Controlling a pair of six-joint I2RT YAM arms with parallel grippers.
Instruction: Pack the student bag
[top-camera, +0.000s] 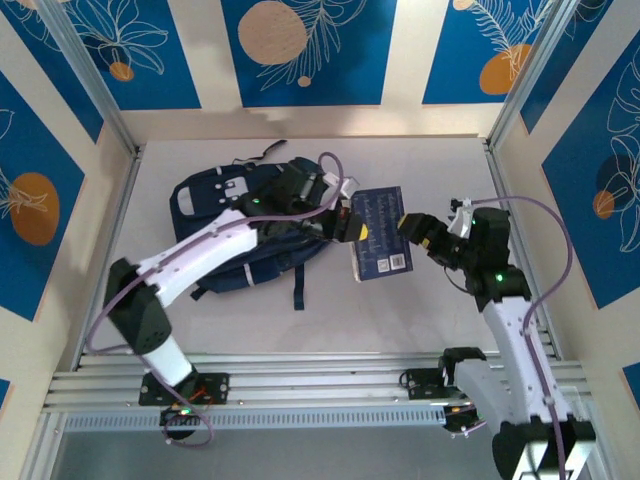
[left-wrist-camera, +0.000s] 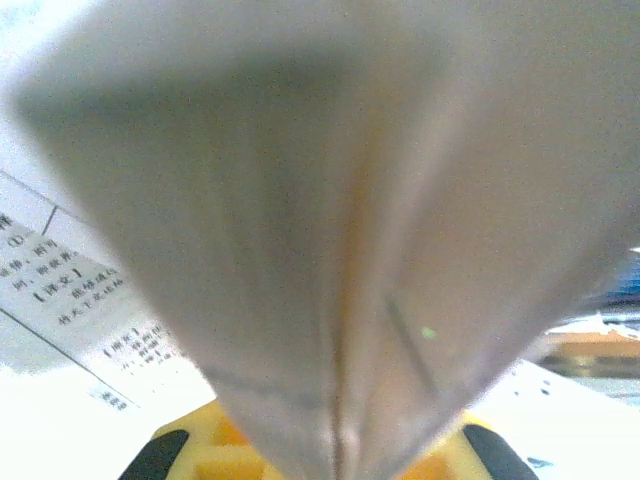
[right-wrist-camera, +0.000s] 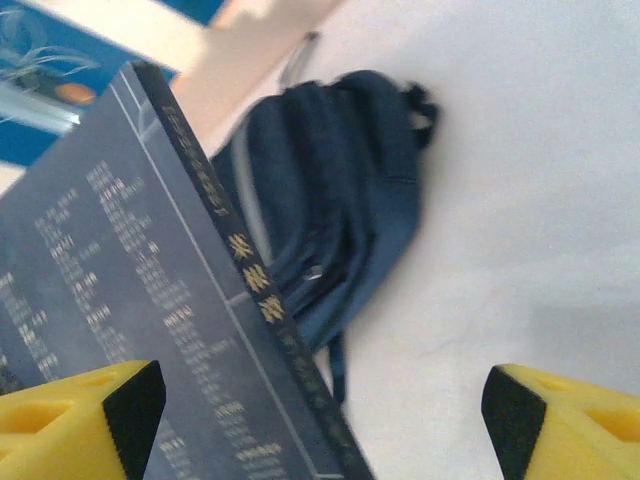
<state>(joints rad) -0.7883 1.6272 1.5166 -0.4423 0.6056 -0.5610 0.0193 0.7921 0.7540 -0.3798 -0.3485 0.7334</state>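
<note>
From above, the student bag (top-camera: 205, 198) lay flat on the worktop (top-camera: 400, 320), left of the frame's centre, partly under my left arm. My left pincer (top-camera: 348, 224) reached across it and held the left edge of a dark blue book (top-camera: 378, 235) just right of the bag. My right pincer (top-camera: 408, 226) sat at the book's right edge.

In the left wrist view, the book (left-wrist-camera: 330, 220) loomed close and blurred, narrowing to the bottom of the frame, where my left pincer (left-wrist-camera: 325, 460) clamped it between its yellow fingers (left-wrist-camera: 165, 455). A white printed page (left-wrist-camera: 70, 290) showed at lower left.

In the right wrist view, my right pincer (right-wrist-camera: 320, 420) stood wide apart, its fingers (right-wrist-camera: 80, 420) in the bottom corners, holding nothing. The book (right-wrist-camera: 130, 300) filled the left side by the left finger. The student bag (right-wrist-camera: 330, 200) lay beyond it at upper centre on the pale worktop (right-wrist-camera: 520, 200).
</note>
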